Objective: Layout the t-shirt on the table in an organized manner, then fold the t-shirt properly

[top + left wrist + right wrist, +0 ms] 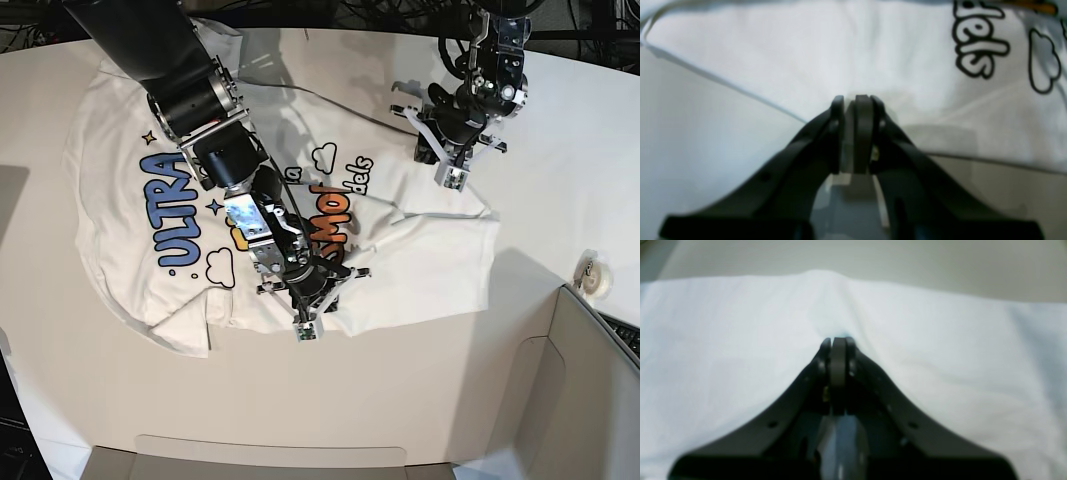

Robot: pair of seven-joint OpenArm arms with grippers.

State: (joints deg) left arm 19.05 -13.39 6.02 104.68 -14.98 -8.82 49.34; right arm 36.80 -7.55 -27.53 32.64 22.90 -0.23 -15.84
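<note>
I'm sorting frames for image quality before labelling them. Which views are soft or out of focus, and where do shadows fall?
Left wrist: the left end effector is blurred and dark in the foreground, the t-shirt print softly readable, with a grey shadow to its right. Right wrist: the right end effector and cloth are both soft. Base: sharp, arm shadows falling on the table.
</note>
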